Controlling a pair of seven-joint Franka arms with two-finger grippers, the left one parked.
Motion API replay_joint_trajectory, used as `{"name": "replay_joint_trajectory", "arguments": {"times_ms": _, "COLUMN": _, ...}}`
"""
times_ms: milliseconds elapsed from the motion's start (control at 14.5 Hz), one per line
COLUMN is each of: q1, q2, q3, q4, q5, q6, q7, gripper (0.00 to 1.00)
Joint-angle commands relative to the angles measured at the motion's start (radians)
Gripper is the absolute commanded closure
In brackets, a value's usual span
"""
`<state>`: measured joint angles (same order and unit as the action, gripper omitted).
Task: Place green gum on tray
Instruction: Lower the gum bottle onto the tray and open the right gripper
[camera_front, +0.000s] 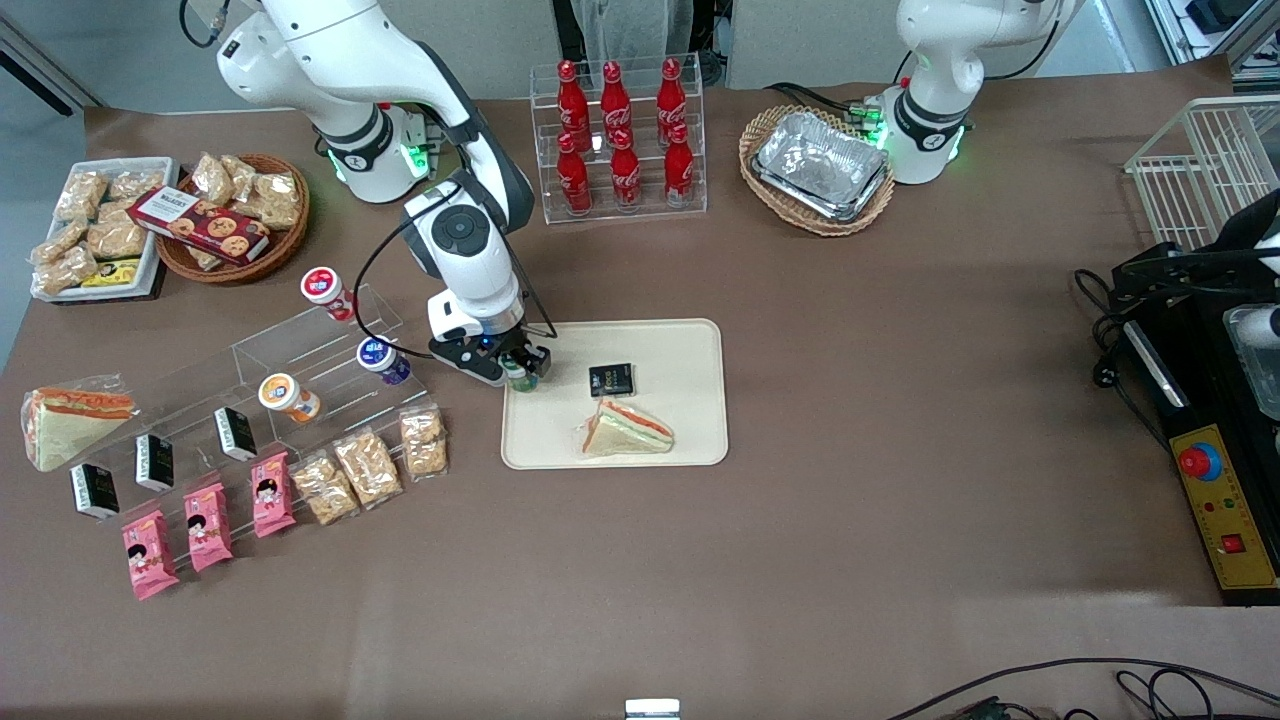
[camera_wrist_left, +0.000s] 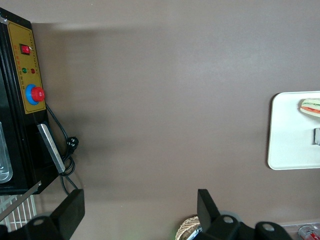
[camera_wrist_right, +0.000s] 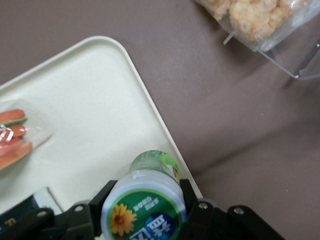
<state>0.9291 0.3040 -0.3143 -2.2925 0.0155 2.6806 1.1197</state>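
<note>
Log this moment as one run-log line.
gripper: shut on green gum | position: over tray edge nearest the display rack | sandwich, black packet on tray

Cola bottles (camera_front: 614, 135): six.
Gum bottles: four: green gum (camera_wrist_right: 152, 162), orange bottle (camera_front: 288, 396), purple bottle (camera_front: 383, 359), red bottle (camera_front: 327, 292).
Sandwiches (camera_front: 628, 430): two.
Small black boxes (camera_front: 611, 379): four.
Pink packets (camera_front: 207, 525): three.
Wicker baskets (camera_front: 815, 215): two.
Tray (camera_front: 680, 345): one.
Hand (camera_front: 521, 368): one, clamped on green gum at tray's 10 o'clock corner.

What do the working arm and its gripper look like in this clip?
The right arm has glossy white rounded shells with dark grey joint caps, a green-lit ring at its base and a thin black cable looping alongside. Its gripper is a white block with black fingers fixed with silver screws, over the tray's edge.
</note>
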Motion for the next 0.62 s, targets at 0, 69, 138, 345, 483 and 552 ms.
{"name": "replay_joint_trajectory", "arguments": {"times_ms": 0, "q1": 0.034, "q2": -0.002, "q3": -0.008, "q4": -0.044, "q5": 0.021, "q6": 0.041, "q7": 0.008, "gripper": 0.7}}
{"name": "replay_joint_trajectory", "arguments": {"times_ms": 69, "q1": 0.036, "q2": -0.002, "q3": -0.006, "q4": -0.056, "q5": 0.021, "q6": 0.054, "q7": 0.008, "gripper": 0.7}}
{"name": "replay_joint_trajectory", "arguments": {"times_ms": 138, "q1": 0.043, "q2": 0.0, "q3": -0.006, "q4": -0.067, "q5": 0.021, "q6": 0.076, "q7": 0.018, "gripper": 0.7}}
{"name": "replay_joint_trajectory", "arguments": {"times_ms": 345, "q1": 0.065, "q2": 0.01, "q3": -0.008, "q4": -0.071, "q5": 0.02, "q6": 0.088, "q7": 0.049, "gripper": 0.59}}
{"name": "replay_joint_trajectory", "arguments": {"times_ms": 483, "q1": 0.063, "q2": 0.01, "q3": -0.008, "q4": -0.071, "q5": 0.02, "q6": 0.088, "q7": 0.049, "gripper": 0.0}}
{"name": "replay_joint_trajectory", "arguments": {"times_ms": 552, "q1": 0.062, "q2": 0.01, "q3": -0.008, "q4": -0.07, "q5": 0.02, "q6": 0.088, "q7": 0.049, "gripper": 0.0}}
